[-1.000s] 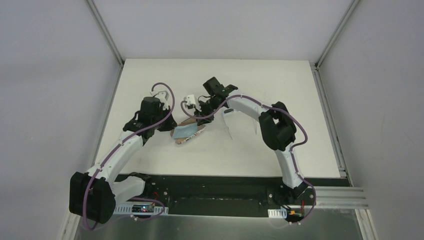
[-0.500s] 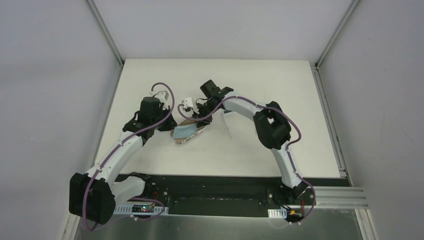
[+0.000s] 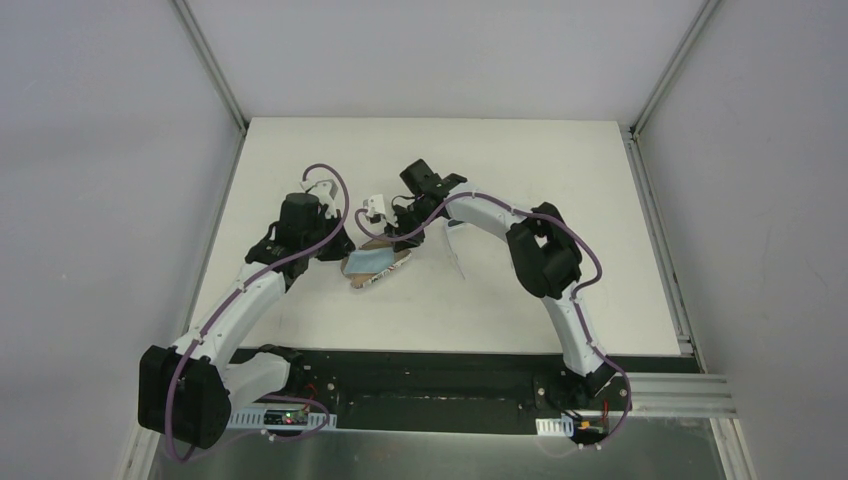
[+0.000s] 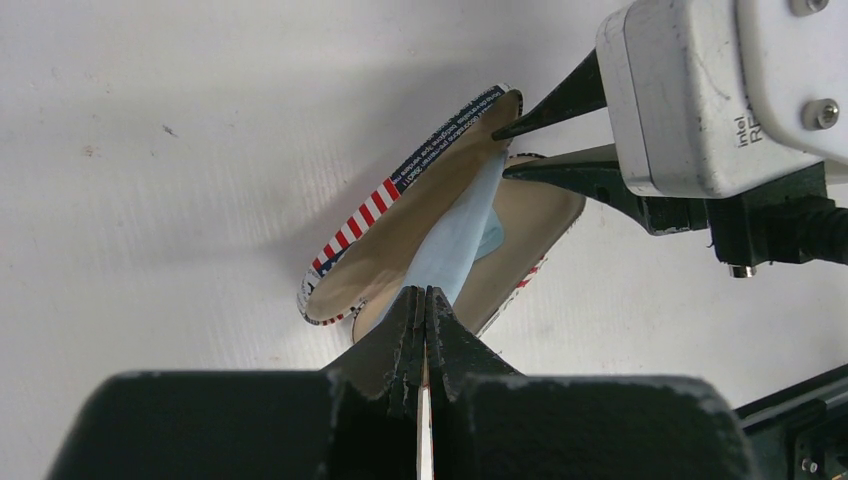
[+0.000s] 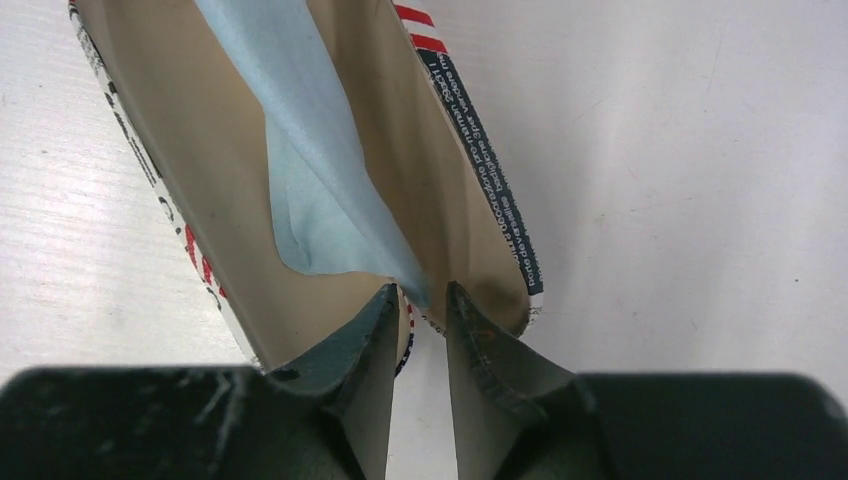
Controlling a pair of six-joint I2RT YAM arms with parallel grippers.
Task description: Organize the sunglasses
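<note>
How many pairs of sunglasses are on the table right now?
1. The sunglasses lie on the table just right of the open case with the blue cloth, partly under the right arm, which hides part of them.

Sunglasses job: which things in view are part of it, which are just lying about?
Job:
- sunglasses, on the table right of the case, not held
- case, lying open
- cloth, draped in the case, its end between the right gripper's fingertips

Lying about:
- nothing else that I can see
</note>
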